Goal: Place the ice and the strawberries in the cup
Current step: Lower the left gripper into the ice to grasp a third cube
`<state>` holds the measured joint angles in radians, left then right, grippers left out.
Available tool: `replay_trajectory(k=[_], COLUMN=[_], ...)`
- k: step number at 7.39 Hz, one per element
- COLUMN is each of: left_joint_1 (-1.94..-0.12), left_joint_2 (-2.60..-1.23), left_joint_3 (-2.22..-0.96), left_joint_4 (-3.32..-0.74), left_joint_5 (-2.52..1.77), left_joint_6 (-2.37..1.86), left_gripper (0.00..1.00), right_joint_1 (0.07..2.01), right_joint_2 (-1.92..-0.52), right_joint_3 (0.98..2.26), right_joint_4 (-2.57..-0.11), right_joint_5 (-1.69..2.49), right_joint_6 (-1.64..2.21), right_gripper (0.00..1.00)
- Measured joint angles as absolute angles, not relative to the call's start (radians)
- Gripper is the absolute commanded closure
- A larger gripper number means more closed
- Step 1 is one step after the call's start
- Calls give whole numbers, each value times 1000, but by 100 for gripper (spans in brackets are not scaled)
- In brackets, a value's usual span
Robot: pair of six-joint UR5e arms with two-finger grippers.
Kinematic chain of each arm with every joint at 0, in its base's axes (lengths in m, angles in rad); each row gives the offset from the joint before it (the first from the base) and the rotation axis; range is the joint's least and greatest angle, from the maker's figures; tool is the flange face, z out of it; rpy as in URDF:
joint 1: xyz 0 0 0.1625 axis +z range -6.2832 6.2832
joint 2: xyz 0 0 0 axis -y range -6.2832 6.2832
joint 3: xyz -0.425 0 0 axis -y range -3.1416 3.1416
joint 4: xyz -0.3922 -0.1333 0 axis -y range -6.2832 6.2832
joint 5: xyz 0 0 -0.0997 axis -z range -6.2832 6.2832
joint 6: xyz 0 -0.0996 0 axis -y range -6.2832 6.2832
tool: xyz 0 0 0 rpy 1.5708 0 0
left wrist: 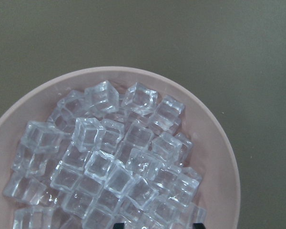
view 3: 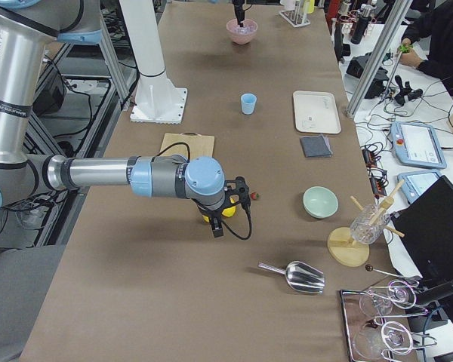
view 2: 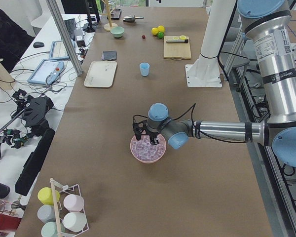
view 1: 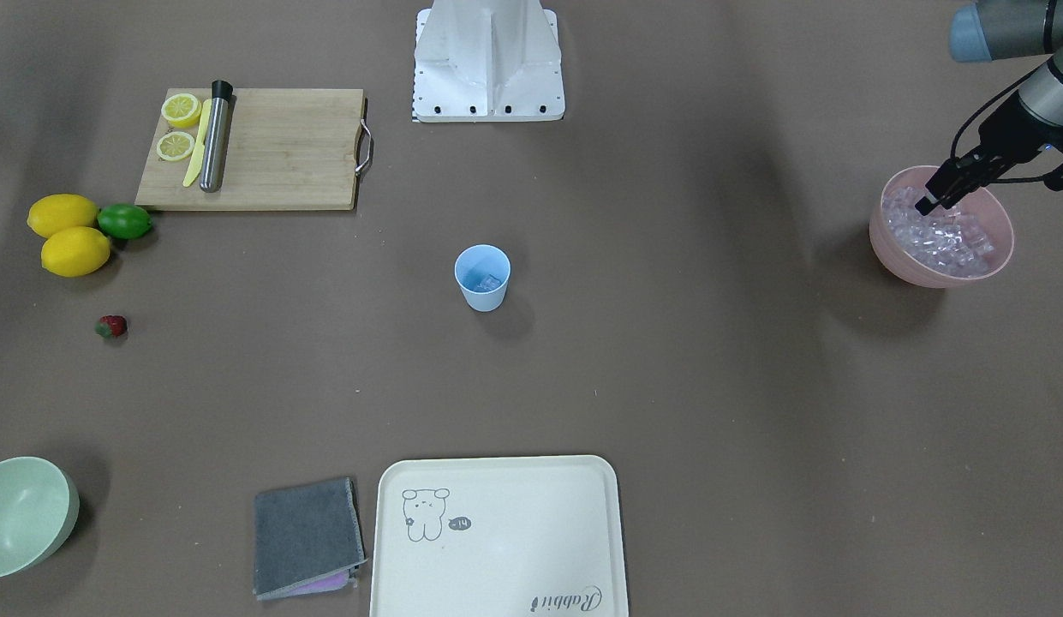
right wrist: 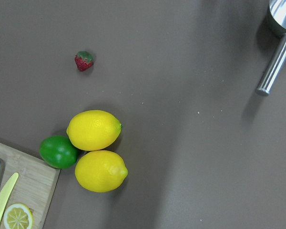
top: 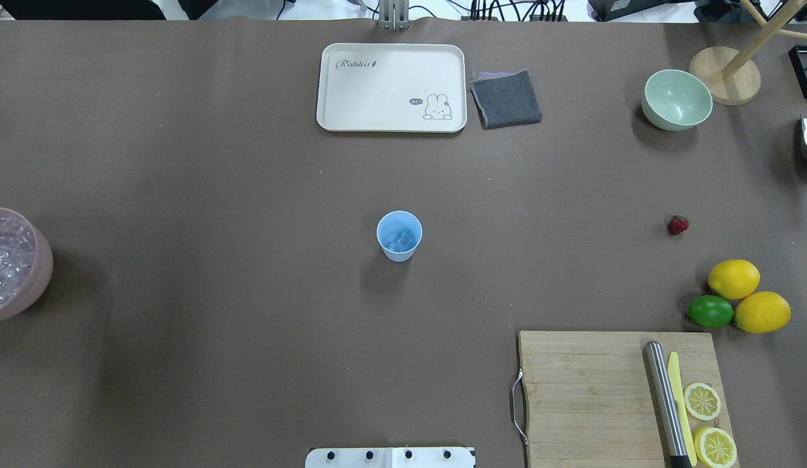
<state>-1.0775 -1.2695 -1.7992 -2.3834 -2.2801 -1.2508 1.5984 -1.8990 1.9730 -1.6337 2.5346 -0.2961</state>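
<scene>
Small clear glassy ice cubes (left wrist: 109,167) heaped in round pink plastic bowl (view 1: 904,261), tabletop's far left end.
Straight below left end effector (view 1: 940,201), half open, tips at the heap, nothing gripped. Small light blue plastic cup (view 1: 482,278) mid-tabletop, well to the right. Tiny red strawberry (view 1: 111,326) far right, nearer right end effector (view 3: 220,222); spread there wide.

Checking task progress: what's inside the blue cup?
The cup holds a few clear ice cubes at its bottom; count unclear. No red shows inside: the strawberry lies out on the table. The cup's wall hides part of its floor.
</scene>
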Motion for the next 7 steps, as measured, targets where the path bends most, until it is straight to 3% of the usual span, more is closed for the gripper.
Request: replay_trajectory(k=[7], left_joint_1=[-975], left_joint_2=[-1246], left_joint_3=[-1784], left_joint_4=[-2469], left_joint_5=[-2188], left_joint_6=[-1684], left_gripper=[43], right_joint_1=[1615], right_joint_2=[-1899], right_joint_3=[1976], right_joint_4=[-1634], right_joint_5=[2531], right_joint_6=[-298], right_gripper=[0])
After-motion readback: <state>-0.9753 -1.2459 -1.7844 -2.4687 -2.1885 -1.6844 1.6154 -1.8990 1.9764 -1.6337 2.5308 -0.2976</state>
